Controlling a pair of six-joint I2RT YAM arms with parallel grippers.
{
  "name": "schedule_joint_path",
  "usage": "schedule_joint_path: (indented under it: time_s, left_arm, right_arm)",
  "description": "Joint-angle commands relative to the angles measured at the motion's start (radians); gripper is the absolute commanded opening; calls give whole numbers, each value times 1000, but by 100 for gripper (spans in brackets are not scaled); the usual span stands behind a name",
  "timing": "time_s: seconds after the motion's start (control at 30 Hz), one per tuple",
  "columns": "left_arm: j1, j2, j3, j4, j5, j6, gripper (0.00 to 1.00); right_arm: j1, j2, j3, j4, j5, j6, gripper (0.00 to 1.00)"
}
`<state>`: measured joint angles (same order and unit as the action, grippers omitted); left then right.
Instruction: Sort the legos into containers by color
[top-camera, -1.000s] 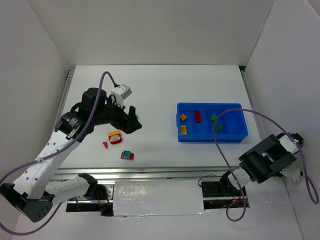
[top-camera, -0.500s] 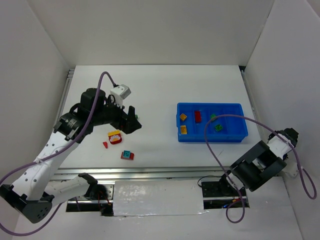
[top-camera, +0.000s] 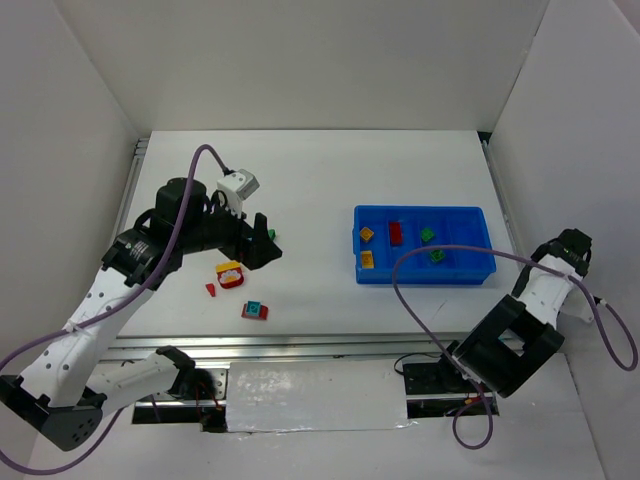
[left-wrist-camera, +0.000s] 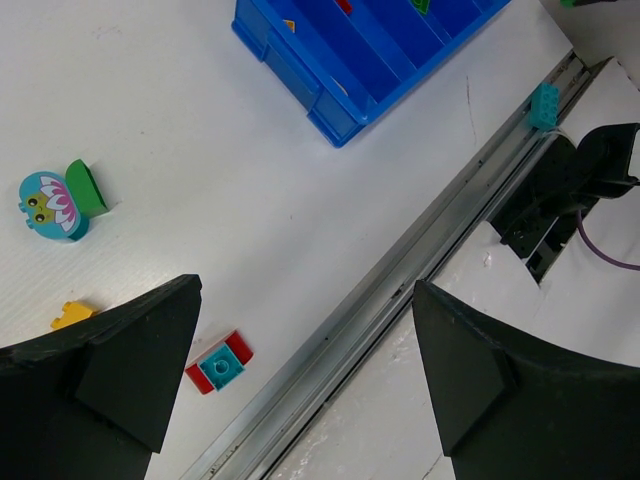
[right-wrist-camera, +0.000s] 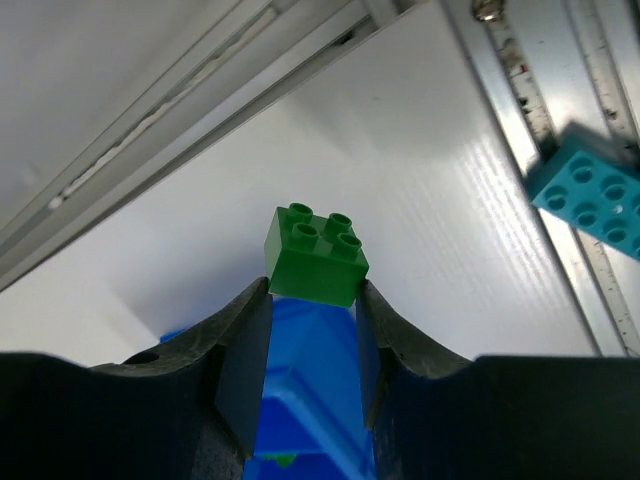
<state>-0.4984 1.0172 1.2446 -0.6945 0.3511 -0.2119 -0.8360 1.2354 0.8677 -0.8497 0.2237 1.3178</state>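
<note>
Up close, green lego (right-wrist-camera: 314, 255) pinched in right tool (right-wrist-camera: 312, 292), unseen overhead

The left claw (left-wrist-camera: 305, 300) hangs over the white tabletop (left-wrist-camera: 230, 200), its two black fingers (left-wrist-camera: 130, 370) spread wide. Near the lower-left finger lies a red-and-teal brick (left-wrist-camera: 220, 365), and a yellow brick (left-wrist-camera: 72, 315) peeks out beside that finger. Farther off rests a teal flower-faced piece (left-wrist-camera: 50, 200) with a green leaf. The blue tray (left-wrist-camera: 320, 90) sits at the top edge. A teal brick (left-wrist-camera: 545, 105) lies on the metal rail (left-wrist-camera: 400, 280).

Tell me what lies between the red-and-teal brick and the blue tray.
Nothing: just bare table between the red-and-teal brick and the blue tray, per the top external view.
</note>
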Motion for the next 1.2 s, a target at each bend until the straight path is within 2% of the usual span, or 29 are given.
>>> schedule_joint_path:
  time_s: [0.0, 0.2, 0.33, 0.63, 0.77, 1.0, 1.17]
  left_arm:
    - [4, -23, 30, 33, 28, 6, 99]
    - [4, -32, 23, 36, -3, -1, 100]
    - [4, -39, 9, 41, -32, -12, 100]
    - [4, -16, 27, 32, -63, -30, 99]
    - [6, -11, 45, 16, -81, -37, 100]
    - [6, -29, 38, 7, -112, -44, 99]
    - [4, -19, 44, -5, -115, -35, 99]
  right_arm:
    - [44, -40, 69, -55, -18, -2, 0]
    - [129, -57, 198, -97, -52, 12, 0]
    - [237, -57, 289, -77, -92, 1, 0]
    - [596, 163, 448, -26, -113, 35, 0]
    - [690, 251, 476, -19, -98, 60, 0]
    - [775, 355, 488, -11, -51, 46, 0]
    - [778, 377, 482, -22, -29, 14, 7]
